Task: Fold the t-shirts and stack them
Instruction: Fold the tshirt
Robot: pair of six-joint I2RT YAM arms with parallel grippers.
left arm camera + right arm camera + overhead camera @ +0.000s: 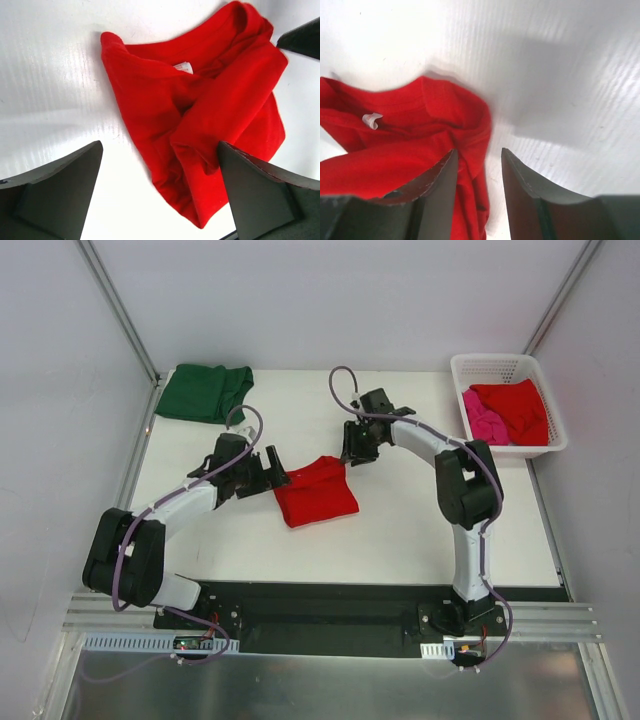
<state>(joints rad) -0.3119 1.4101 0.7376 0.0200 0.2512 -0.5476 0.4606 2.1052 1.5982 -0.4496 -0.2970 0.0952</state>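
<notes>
**On the counter (400, 530): red tee (316, 491), both grippers empty**

My left gripper (268, 472), fingers wide apart, sits at its left edge. The right gripper (352, 450), fingers also apart, is at its far corner. The green tee (204, 391) lies far-left of it, nearer the left gripper.

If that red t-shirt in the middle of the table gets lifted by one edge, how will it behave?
The red t-shirt will probably hang limp: it lies in soft, creased folds. The fold would likely fall open, as the layers only rest loosely on each other. Pushed, it may bunch up rather than slide whole on the table.
</notes>
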